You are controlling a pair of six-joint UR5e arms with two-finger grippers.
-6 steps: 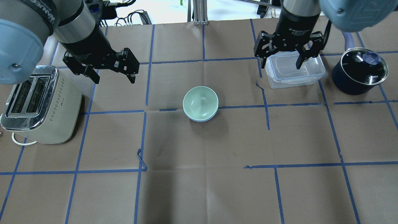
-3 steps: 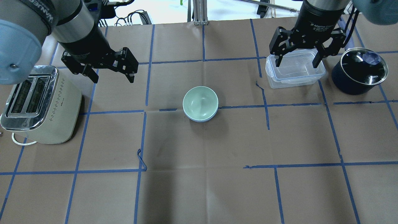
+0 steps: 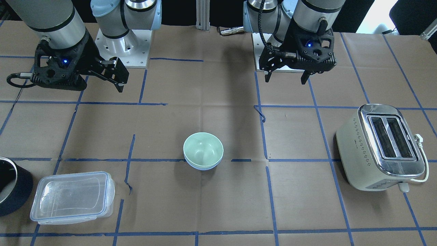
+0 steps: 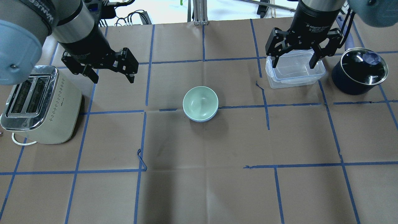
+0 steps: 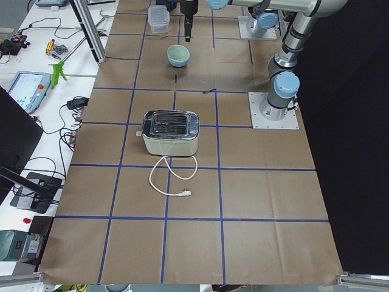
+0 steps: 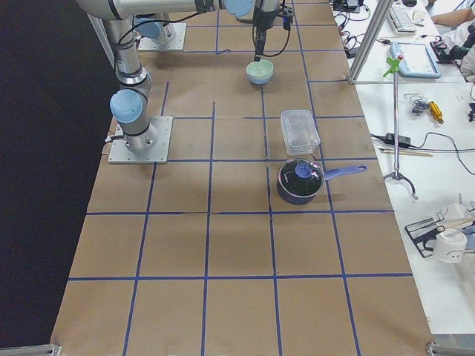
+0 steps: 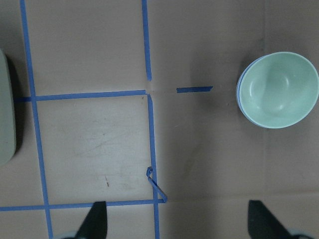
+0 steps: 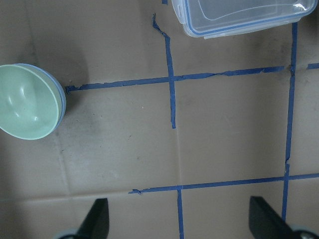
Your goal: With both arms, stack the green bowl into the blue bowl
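The green bowl (image 4: 200,101) sits nested inside the blue bowl (image 4: 200,119) at the table's middle; only the blue rim shows beneath it. The pair also shows in the front view, green bowl (image 3: 203,148) over blue bowl (image 3: 202,167), and in both wrist views, green bowl (image 7: 279,89) over blue bowl. My left gripper (image 4: 112,78) hangs open and empty above the table, far left of the bowls, next to the toaster. My right gripper (image 4: 293,63) hangs open and empty above the table, short of the clear container, far right of the bowls.
A cream toaster (image 4: 37,107) stands at the left edge with its cord. A clear lidded container (image 4: 293,70) and a dark blue pot with a glass lid (image 4: 359,74) stand at the back right. Blue tape lines grid the brown table cover.
My right gripper swung right and back, then came a little left again, staying open over the bare table. My left gripper and the bowls have not moved.
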